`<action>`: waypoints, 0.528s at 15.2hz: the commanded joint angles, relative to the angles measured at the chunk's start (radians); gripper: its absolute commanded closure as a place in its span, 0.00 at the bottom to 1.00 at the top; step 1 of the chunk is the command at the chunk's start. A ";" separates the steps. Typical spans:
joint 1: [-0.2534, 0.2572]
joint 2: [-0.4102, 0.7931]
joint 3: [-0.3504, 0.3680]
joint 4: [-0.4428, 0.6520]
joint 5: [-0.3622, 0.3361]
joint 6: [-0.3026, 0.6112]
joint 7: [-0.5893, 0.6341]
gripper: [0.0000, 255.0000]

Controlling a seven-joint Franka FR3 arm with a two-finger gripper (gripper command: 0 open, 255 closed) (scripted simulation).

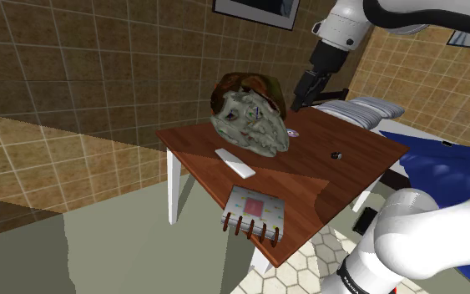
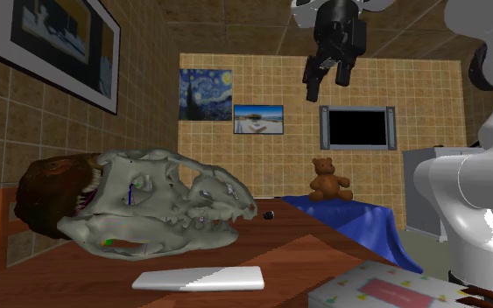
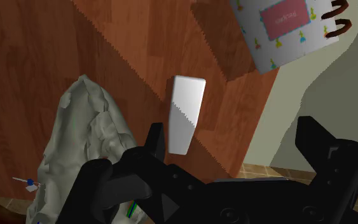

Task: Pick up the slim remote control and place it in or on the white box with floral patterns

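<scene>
We see the white remote [image 1: 235, 163] lying flat on the brown surface [image 1: 341, 175], just beside the grey skull [image 1: 254, 121]. The patterned white box [image 1: 255, 210] sits at the surface's edge, partly past it. Our pincer [image 2: 325, 83] hangs high above the surface, fingers apart and holding nothing.

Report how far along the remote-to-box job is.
Done: nothing yet. The remote lies flat on the table, between the skull and the box, untouched. In hand: nothing; the gripper hangs open well above the table. Left: descend, grasp the remote, carry it to the box at the table's edge and set it down.
</scene>
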 commanded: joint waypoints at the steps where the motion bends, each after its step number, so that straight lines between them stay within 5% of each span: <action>1: 0.000 0.000 0.000 0.000 0.000 0.000 0.000 0.00; 8: -0.017 0.187 0.005 -0.045 0.000 0.184 0.041 0.00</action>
